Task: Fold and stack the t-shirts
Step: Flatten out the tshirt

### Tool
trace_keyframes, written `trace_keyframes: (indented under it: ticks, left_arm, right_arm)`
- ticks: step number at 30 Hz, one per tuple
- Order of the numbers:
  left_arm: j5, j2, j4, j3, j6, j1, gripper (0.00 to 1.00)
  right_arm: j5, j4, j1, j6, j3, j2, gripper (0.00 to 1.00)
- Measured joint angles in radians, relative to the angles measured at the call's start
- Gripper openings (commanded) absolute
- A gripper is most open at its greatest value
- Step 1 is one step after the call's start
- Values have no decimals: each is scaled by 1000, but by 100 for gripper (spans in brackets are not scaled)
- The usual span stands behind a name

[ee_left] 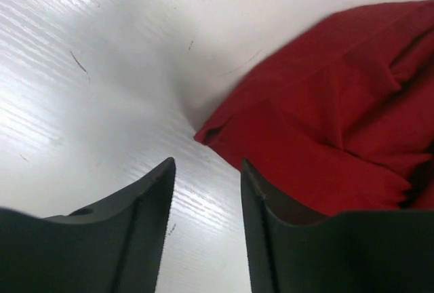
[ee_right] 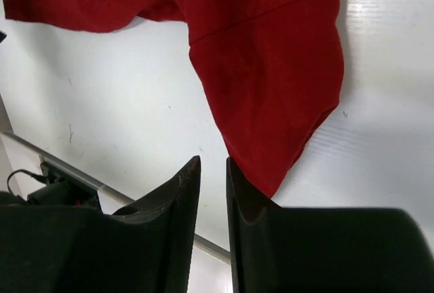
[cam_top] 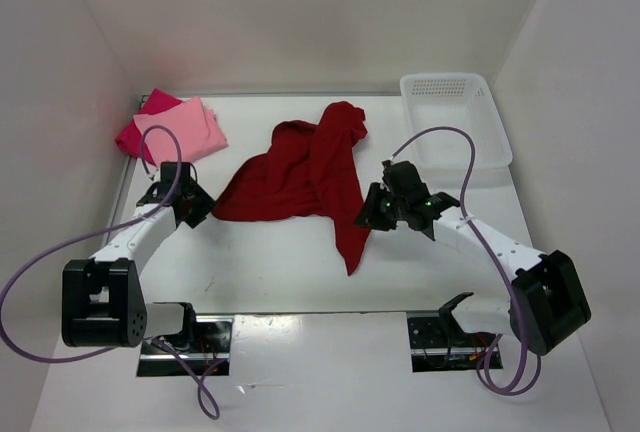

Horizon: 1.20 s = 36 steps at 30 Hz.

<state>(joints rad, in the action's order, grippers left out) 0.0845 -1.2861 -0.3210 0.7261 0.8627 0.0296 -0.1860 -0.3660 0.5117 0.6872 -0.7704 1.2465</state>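
Shirt (cam_top: 300, 177) — long tail pointing nearward — between empty pincers: left pincer (ee_left: 207, 164) agape, right pincer (ee_right: 213, 161) barely parted.

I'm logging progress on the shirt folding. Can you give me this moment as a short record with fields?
stacked: pale pink shirt lying folded on the crimson-pink shirt, far left corner
not yet folded: dark red shirt, crumpled mid-table
basket: white, far right corner
left end effector: open, holding nothing, low beside the dark red shirt's left edge
right end effector: narrowly open, holding nothing, at the shirt's near right tail
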Motion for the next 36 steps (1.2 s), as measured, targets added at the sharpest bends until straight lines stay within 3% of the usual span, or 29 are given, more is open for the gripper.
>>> trace_keyframes:
  ticks: [5,8,11,15,25,30,36]
  left_arm:
    - [33,-98,59,-5,-19,-2,52]
    - [45,-200,81,5,-20,-7,50]
    - [53,-208,129,24,-23,-9,46]
    - [61,-237,143,31,-22,-12,32]
    - [68,-270,149,66,-21,-13,0]
    - [32,-258,129,135,-26,-13,0]
    - [-46,-231,128,242,-47,-13,0]
  right_arm:
    - [-20,8,18,19,9,10,37]
    - [8,5,92,25,8,36,41]
    - [55,-23,185,27,3,68,44]
    - [107,-64,253,34,-3,74,45]
    - [192,-107,263,77,-7,74,49]
    - [267,-169,349,94,-28,95,50]
    - [359,-228,478,89,-172,262,55]
